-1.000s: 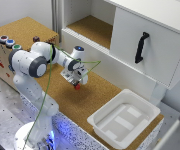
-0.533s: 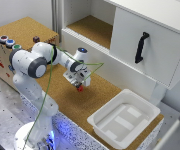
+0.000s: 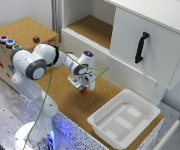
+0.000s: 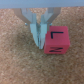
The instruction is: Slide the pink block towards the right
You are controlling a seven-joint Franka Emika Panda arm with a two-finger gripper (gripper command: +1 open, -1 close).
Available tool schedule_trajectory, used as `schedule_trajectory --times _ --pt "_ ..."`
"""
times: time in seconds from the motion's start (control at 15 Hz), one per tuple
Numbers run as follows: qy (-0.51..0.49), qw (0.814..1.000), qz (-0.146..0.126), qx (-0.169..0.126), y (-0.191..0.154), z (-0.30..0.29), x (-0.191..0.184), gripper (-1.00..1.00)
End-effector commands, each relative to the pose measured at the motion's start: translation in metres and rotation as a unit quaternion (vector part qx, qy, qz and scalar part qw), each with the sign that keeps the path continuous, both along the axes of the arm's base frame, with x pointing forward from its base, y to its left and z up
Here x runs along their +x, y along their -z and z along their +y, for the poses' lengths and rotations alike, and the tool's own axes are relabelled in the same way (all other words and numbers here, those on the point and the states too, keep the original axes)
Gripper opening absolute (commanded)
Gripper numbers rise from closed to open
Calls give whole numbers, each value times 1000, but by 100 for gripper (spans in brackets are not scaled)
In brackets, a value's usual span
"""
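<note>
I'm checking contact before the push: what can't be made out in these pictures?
- Exterior view: the pink block is almost wholly hidden under the gripper; touching or not is unclear.
- Exterior view: too blurred to show how the jaws stand.
- Wrist view: the fingers are in view, but the block's marks are blurred.

A cork-covered tabletop (image 3: 65, 102) carries the scene, its brown speckled surface running from the cabinet front to the near edge. The pink block (image 3: 83, 91) sits directly on the cork near the middle; in the wrist view its face (image 4: 56, 41) shows dark markings. Toward the exterior view's right, a white tray (image 3: 140, 100) rests on the same cork, well apart from the block.
</note>
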State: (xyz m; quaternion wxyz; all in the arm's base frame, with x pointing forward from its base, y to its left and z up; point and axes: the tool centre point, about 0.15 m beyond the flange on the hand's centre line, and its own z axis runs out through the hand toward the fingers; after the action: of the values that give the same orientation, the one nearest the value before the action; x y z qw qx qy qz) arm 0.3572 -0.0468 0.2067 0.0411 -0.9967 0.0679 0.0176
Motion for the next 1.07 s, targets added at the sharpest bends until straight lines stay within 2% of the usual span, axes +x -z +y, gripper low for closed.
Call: schedule_trajectory --times 0.0,0.4,0.6,0.67,0.73,0.87,1.0 --pt "-11 1000 -25 1 -2 -34 -4 -100" --pt "-7 1000 -25 -6 -5 -57 -3 -100" --pt "-27 999 -34 2 -23 -42 -1 -100" --pt "-35 999 -16 17 -34 -34 0 -100" --pt "-37 999 -1 22 -45 -29 -2 100" --pt "-27 999 -1 30 -66 -27 -8 100" --pt "-18 999 -14 41 -87 -26 -10 100"
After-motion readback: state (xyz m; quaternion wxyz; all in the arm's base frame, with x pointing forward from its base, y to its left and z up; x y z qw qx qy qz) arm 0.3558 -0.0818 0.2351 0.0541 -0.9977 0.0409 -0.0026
